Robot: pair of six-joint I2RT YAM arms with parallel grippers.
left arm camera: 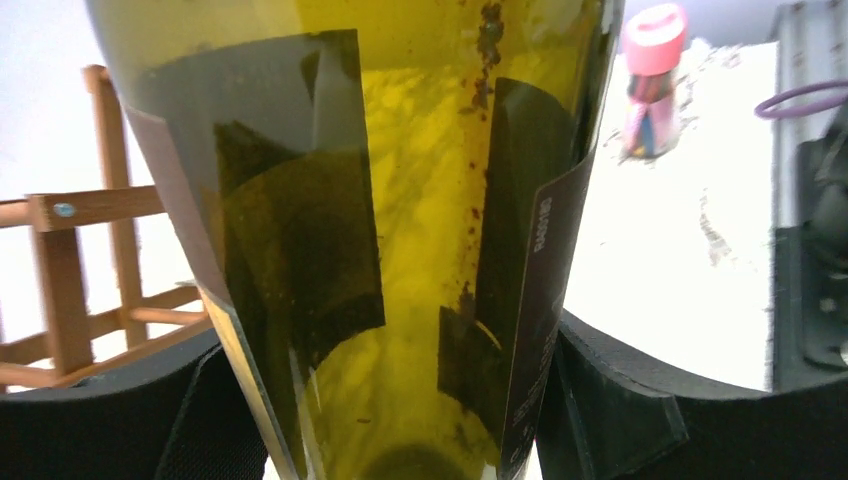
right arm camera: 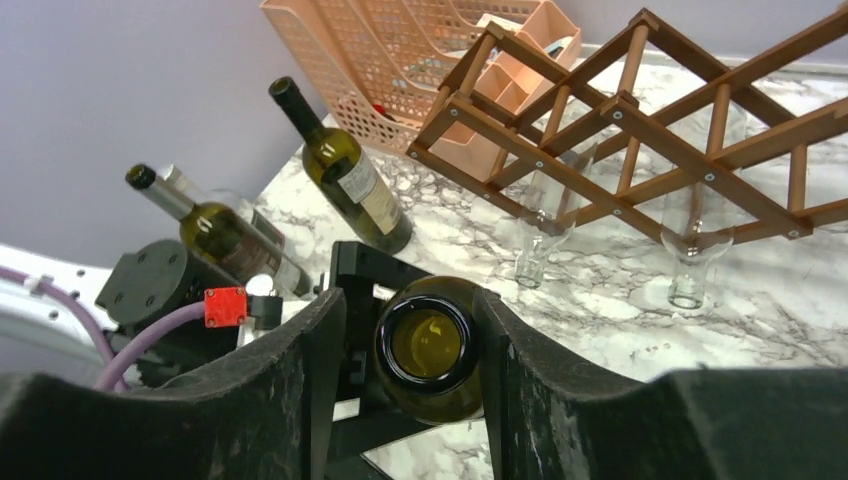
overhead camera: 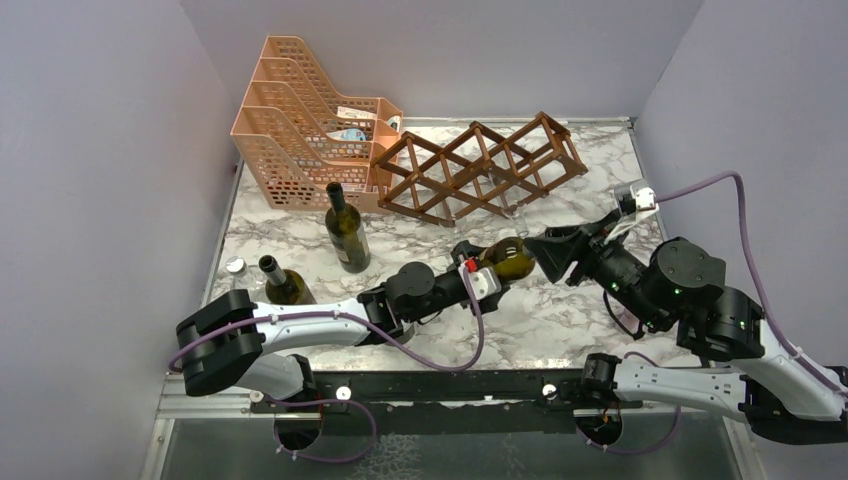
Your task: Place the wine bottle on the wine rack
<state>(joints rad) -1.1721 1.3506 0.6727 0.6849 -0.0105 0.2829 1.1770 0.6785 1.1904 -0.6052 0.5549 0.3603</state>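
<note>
Above the middle of the white-and-grey marbled table [overhead camera: 560,310], an empty olive-green glass wine bottle with a dark label [overhead camera: 512,258] hangs roughly upright between the two arms, clear of the surface. The left gripper [overhead camera: 490,268] is clamped on it: in the left wrist view its black fingers [left arm camera: 130,420] press against both sides of the glass body. The right gripper [right arm camera: 410,330] faces it from the other side, with its jaws spread around the bottle's open neck end. One finger looks to be against the glass, while a sliver of gap shows at the other, so I judge that it has not yet gripped. The reddish-brown wooden lattice wine rack [overhead camera: 480,165] stands well apart at the back of the table, two diamond openings holding clear glass bottles. It is just beside a peach-orange perforated plastic file tray [overhead camera: 290,130], and the two clear bottles lie with their necks out at the rack's front edge. Two more green wine bottles [overhead camera: 347,230] [overhead camera: 283,284] stand upright to the left. The step in hand looks like a handover from left arm to right. The next move calls for the right jaws to close squarely on the bottle before the left lets go. The bottle's long axis must then be lined up with one diamond opening, and the bottle slid in without knocking the clear bottles.
</note>
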